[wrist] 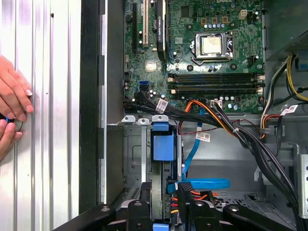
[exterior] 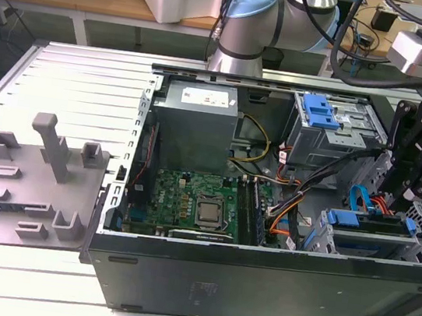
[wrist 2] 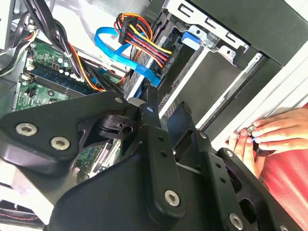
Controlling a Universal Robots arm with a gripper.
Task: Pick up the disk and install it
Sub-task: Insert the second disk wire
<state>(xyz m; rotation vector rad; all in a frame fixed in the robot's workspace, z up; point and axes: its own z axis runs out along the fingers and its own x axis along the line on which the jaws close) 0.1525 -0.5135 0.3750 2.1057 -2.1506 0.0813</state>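
One disk point(exterior: 369, 237) sat in the grey drive cage point(exterior: 418, 248) at the case's near corner on the exterior view's right, its blue carrier edge showing, most of its body hidden by the cage walls. Directly above it hung the gripper point(exterior: 402, 207); its fingers were partly open. Two hands point(wrist: 12, 108) rested on the slatted table point(wrist: 48, 144) beside the open computer case point(exterior: 256, 282), cut off at the frame edge.
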